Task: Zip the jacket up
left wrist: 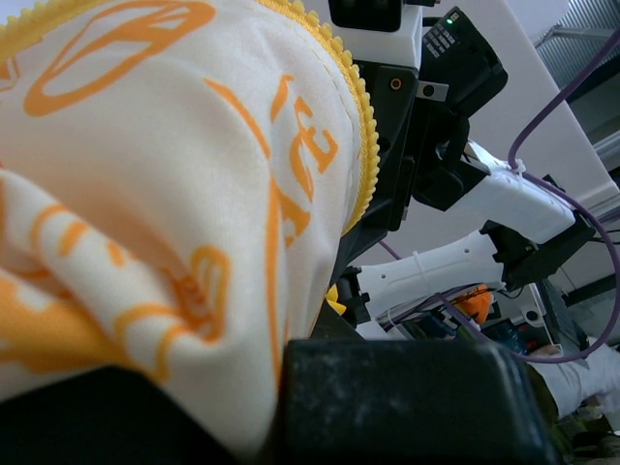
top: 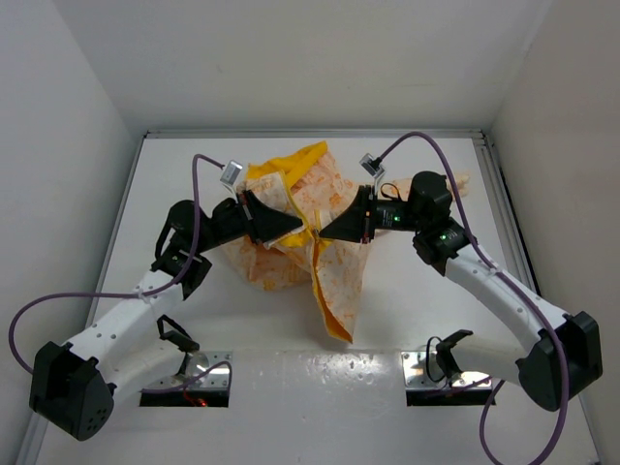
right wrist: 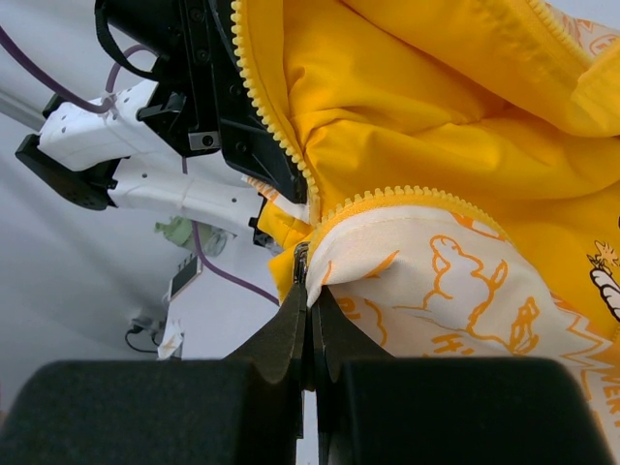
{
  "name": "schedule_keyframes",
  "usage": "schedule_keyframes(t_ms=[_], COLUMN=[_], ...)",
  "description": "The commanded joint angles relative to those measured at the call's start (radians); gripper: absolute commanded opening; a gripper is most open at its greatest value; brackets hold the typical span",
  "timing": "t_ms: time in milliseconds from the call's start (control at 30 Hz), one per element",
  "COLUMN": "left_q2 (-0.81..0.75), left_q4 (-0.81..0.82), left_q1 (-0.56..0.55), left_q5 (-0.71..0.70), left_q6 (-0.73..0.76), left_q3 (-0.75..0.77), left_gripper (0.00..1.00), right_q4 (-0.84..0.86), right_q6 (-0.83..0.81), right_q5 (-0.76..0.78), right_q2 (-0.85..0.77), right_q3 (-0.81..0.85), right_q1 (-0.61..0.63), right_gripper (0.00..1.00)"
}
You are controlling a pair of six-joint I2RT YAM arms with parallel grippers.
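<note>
The jacket (top: 334, 281), cream with orange cartoon print, yellow-orange lining and yellow zipper teeth, lies crumpled and unzipped mid-table (top: 242, 320) between both arms, the right gripper (right wrist: 306, 291) pinched closed on its zipper edge, while the left gripper (top: 295, 229) grips the jacket too.

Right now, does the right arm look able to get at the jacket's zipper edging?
Probably yes. The right end effector is closed on the jacket right at its yellow zipper edging. The left end effector grips the jacket close beside it but does not appear to block it.
</note>
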Motion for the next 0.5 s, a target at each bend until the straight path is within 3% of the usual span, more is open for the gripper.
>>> schedule_keyframes(t_ms=[0,467], left_q2=[-0.009,-0.009], left_q4=[0.072,0.062], left_q1=[-0.009,-0.038], left_q5=[0.017,0.027], left_q6=[0.012,0.032], left_q3=[0.010,0.010], left_gripper=[0.00,0.00], right_q4=[0.082,0.091], right_q6=[0.004,0.009], right_q5=[-0.017,-0.017], right_q2=[-0.018,0.012], right_q3=[0.033,0.056], right_q1=[0.006,0.020], right_gripper=[0.00,0.00])
